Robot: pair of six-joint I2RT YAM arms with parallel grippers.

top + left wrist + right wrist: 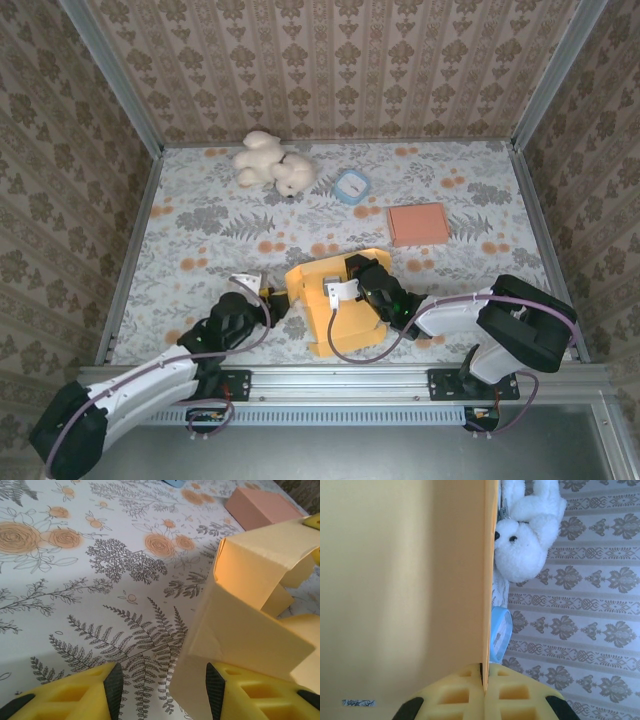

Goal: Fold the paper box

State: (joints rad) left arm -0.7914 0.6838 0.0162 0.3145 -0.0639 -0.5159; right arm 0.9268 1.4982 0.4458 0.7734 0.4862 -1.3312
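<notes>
The yellow paper box [335,305] lies half folded near the table's front edge, with its panels standing up. In the left wrist view its near wall [245,630] rises on the right. My left gripper [165,692] is open at the box's left side [277,299], and a lower corner of the box reaches between its fingers [215,690], close to the right pad. My right gripper [484,680] is shut on the edge of an upright yellow panel [410,580], and it reaches into the box from the right [355,295].
At the back of the table sit a white plush bear [272,165], a small blue round dish [351,186] and a folded salmon box [418,224]. Patterned walls and metal rails close the table in.
</notes>
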